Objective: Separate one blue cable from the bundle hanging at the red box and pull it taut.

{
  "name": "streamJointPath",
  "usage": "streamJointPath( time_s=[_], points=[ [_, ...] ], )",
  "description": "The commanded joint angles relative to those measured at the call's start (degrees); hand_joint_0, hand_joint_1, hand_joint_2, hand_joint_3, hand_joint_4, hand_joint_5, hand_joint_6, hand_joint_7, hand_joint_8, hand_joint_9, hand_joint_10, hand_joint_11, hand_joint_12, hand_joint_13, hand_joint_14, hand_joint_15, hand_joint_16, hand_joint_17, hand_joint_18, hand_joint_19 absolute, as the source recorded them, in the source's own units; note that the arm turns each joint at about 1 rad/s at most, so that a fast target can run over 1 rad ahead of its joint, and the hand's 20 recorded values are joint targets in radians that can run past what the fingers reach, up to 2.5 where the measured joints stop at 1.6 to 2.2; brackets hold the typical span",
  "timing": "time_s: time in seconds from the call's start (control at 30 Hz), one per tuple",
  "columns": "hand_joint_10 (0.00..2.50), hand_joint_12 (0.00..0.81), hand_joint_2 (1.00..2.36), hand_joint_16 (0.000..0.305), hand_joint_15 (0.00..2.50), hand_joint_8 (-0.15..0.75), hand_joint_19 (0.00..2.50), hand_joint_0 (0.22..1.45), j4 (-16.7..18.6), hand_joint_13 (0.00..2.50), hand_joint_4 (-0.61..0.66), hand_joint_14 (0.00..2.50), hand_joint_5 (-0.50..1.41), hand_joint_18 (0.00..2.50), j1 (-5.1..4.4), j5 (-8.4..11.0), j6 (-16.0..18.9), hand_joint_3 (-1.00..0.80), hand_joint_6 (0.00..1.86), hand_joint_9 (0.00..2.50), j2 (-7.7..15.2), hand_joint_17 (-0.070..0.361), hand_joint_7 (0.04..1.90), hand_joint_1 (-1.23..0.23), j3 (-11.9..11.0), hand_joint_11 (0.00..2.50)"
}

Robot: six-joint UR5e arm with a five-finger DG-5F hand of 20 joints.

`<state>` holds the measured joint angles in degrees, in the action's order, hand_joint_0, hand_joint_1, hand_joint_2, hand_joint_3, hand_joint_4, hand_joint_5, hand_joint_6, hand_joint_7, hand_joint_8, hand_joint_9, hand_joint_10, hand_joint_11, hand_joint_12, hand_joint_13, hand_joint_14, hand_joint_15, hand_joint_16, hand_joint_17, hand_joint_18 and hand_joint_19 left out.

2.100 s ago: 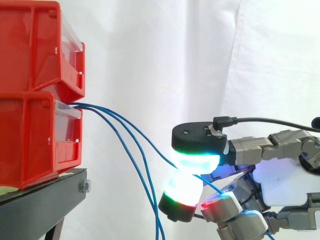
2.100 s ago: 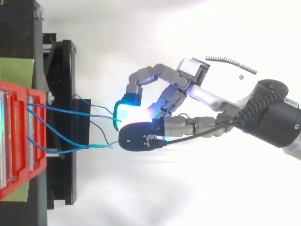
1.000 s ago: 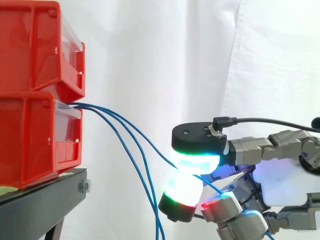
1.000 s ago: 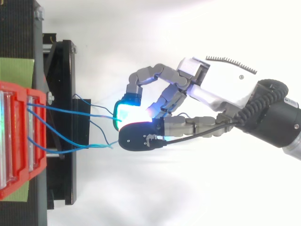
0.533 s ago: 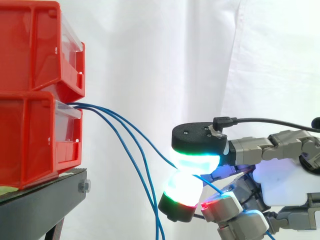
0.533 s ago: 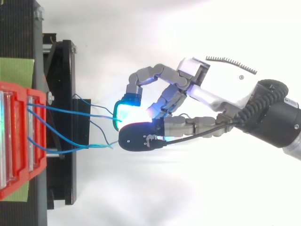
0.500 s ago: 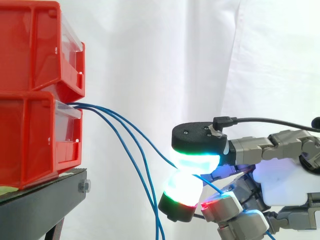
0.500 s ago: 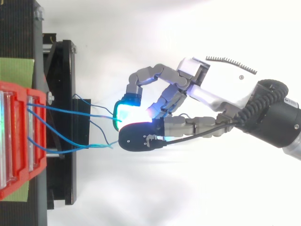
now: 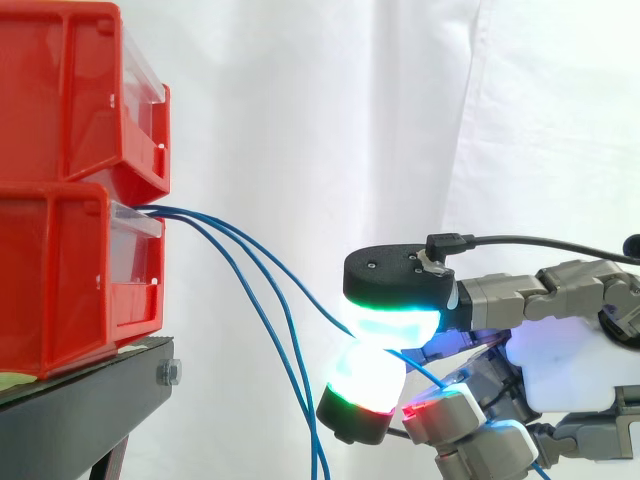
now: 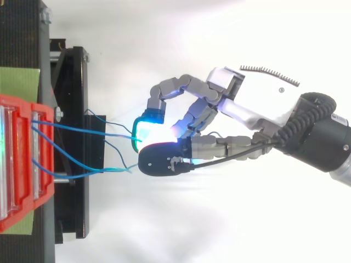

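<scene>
The hand (image 9: 560, 375) is pinching one blue cable (image 9: 305, 292) between curled, glowing fingertips (image 9: 392, 318). Two other cables (image 9: 283, 372) are hanging from the lower red box (image 9: 70, 275).

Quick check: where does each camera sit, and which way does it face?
Side view: beside the work, at its height, looking level across the red bins and blue cables; the hand enters from the right.
Top view: overhead, looking down on bins at left; hand and arm reach in from the right.
Shared: bins, cables, hand pinching one cable.
</scene>
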<state>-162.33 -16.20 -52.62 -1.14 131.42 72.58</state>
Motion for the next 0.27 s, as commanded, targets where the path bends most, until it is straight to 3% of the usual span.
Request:
streamJointPath(
  time_s=[0.0,0.23],
  points=[
    [0.01,0.400,1.02,0.053,1.43,0.406,0.65,0.63,0.0,1.38,0.06,0.02,-0.20,1.00,-0.06,0.07,0.0,0.05,0.91,1.28,0.1,0.119,1.15,-0.74,0.0,1.35],
    [0.01,0.392,1.02,0.053,1.43,0.405,0.66,0.63,0.0,1.38,0.06,0.02,-0.20,1.00,-0.06,0.07,0.0,0.05,0.91,1.28,0.1,0.119,1.14,-0.74,0.0,1.35]
  ],
)
